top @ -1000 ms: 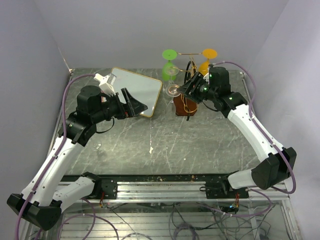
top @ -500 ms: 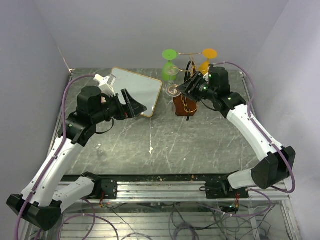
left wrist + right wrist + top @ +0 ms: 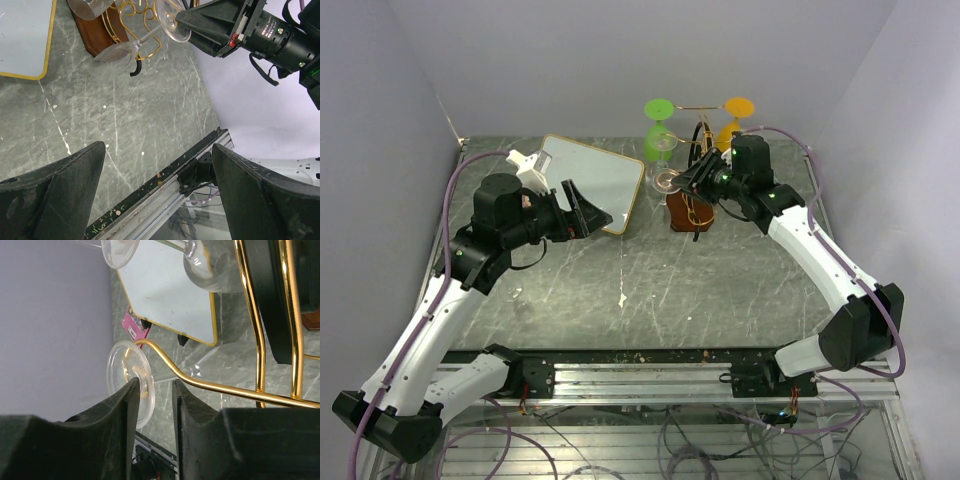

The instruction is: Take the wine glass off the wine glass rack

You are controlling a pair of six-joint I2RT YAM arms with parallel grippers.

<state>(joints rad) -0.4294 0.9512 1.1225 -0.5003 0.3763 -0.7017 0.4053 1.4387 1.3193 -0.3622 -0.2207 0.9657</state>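
Observation:
The wine glass rack point(image 3: 700, 150) is gold wire on a brown wooden base point(image 3: 686, 212) at the back middle. A clear wine glass point(image 3: 666, 180) hangs upside down from a gold arm point(image 3: 225, 387). My right gripper point(image 3: 692, 178) is at the glass's foot point(image 3: 125, 371). Its jaws point(image 3: 156, 382) stand a narrow gap apart, with the foot's rim and stem between the tips. The left wrist view shows the same glass point(image 3: 116, 50) with its foot at the right fingertips. My left gripper point(image 3: 592, 208) is wide open and empty point(image 3: 156, 146), left of the rack.
A green glass point(image 3: 660, 130) and an orange glass point(image 3: 732, 120) hang on the rack's far side. A second clear glass point(image 3: 210, 270) hangs close by. A white gold-framed panel point(image 3: 592, 180) leans left of the rack. The table's front rail point(image 3: 165, 185) is below.
My right gripper has moved a little left and towards the rack, closer onto the clear glass's foot. The left arm has barely shifted.

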